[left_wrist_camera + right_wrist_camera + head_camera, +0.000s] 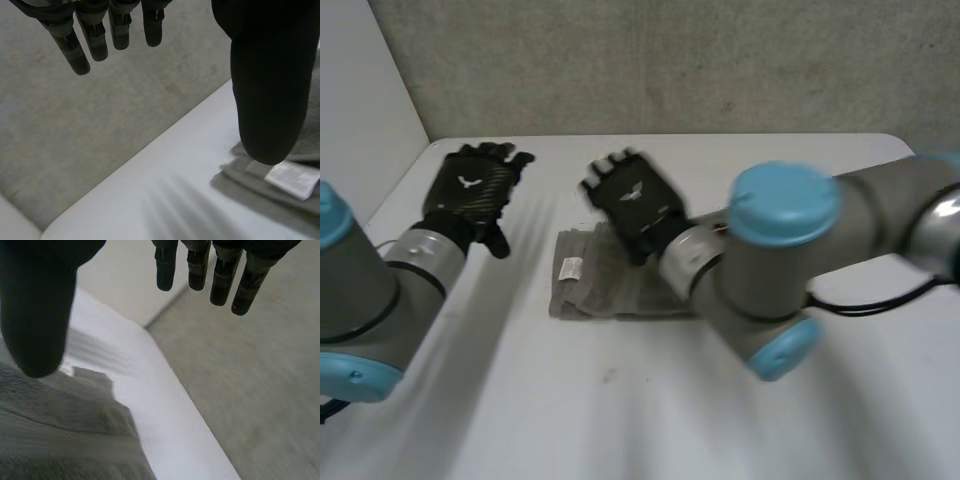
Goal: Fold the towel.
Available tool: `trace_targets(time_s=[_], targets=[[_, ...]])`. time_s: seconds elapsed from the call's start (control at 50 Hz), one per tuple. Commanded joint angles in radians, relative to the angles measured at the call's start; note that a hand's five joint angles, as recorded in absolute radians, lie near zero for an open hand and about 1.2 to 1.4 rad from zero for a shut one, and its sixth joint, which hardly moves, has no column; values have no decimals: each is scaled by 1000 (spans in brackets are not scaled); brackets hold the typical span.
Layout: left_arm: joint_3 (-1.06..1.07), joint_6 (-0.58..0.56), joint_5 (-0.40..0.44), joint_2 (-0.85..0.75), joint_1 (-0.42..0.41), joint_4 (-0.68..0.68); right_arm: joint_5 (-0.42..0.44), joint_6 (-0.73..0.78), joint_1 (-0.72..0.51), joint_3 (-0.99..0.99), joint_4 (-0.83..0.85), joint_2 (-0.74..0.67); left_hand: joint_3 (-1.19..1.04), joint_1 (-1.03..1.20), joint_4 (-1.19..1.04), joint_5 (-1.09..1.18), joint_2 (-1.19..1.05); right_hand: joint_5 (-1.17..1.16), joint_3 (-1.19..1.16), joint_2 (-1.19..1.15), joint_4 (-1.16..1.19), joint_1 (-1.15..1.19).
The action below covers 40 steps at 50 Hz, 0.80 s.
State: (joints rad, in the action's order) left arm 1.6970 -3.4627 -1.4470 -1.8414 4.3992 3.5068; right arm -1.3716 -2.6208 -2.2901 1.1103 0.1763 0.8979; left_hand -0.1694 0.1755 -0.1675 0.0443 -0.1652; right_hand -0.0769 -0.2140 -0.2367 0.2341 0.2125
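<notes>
Right arm (pixel 785 205) puts the right hand (pixel 632 198), fingers straight and empty, just above the folded towel (pixel 610 288), its long axis crosswise under the palm; left hand (pixel 472 185), likewise spread and empty, hangs farther off, beyond the label (pixel 570 267) end.

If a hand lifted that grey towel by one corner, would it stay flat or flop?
Probably flop: the towel lies in soft, rumpled layers, so they would likely sag apart. It looks thin, so probably light. Pushed across the table, it may bunch up.

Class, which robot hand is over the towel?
The right hand: it is above the far edge of the towel; the left hand is above bare table.
</notes>
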Motion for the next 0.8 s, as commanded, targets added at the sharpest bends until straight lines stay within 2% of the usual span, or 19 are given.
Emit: trace_targets(time_s=[0.02, 0.06, 0.12, 0.22, 0.32, 0.36, 0.48, 0.52, 0.54, 0.58, 0.7, 0.74, 0.8], targets=[[-68, 20, 0, -85, -121, 1, -20, -160, 170, 261, -49, 211, -12, 6, -14, -38, -16, 77, 39, 62, -60, -38], [-115, 17, -1, -148, -168, 1, -23, -160, 207, 306, -55, 222, -12, 6, -14, -38, -16, 77, 39, 62, -60, -38], [-170, 11, -6, -223, -196, 1, -11, -159, 283, 399, -52, 225, -12, 6, -14, -38, -16, 77, 39, 62, -60, -38], [-259, 19, -10, -340, -205, -11, -6, -156, 343, 491, -24, 210, -29, 23, -31, -20, -33, 77, 39, 62, -60, -38], [-280, 17, -32, -392, -205, -9, 11, -166, 376, 546, 57, 161, -29, 23, -31, -20, -34, 26, -12, 11, -8, 13], [-278, 17, -44, -395, -207, -9, 35, -176, 391, 568, 106, 142, -29, 23, -31, -20, -34, -199, -237, -214, 217, 238], [-249, 20, -81, -375, -210, -11, 75, -222, 399, 571, 123, 121, -27, 20, -28, -23, -31, -430, -467, -444, 447, 468], [-240, 20, -85, -360, -211, -11, 80, -249, 400, 568, 146, 110, -27, 20, -28, -23, -31, -704, -741, -719, 721, 743], [-228, 22, -85, -339, -213, -11, 80, -249, 400, 568, 146, 110, -24, 17, -26, -26, -28, -706, -743, -720, 723, 744], [-214, 22, -85, -320, -213, -8, 69, -245, 405, 569, 187, 99, -24, 17, -25, -26, -28, -1079, -1117, -1094, 1097, 1118], [-159, 22, -85, -242, -216, -6, 9, -234, 420, 577, 219, 118, -21, 14, -23, -29, -25, -1145, -1182, -1160, 1162, 1184], [-142, 22, -85, -219, -216, -8, -32, -211, 431, 568, 207, 160, -18, 12, -20, -32, -22, -1145, -1182, -1160, 1162, 1184], [-106, 23, -85, -168, -216, -8, -43, -153, 425, 557, 203, 219, -15, 9, -17, -35, -19, -1145, -1182, -1160, 1162, 1184]])
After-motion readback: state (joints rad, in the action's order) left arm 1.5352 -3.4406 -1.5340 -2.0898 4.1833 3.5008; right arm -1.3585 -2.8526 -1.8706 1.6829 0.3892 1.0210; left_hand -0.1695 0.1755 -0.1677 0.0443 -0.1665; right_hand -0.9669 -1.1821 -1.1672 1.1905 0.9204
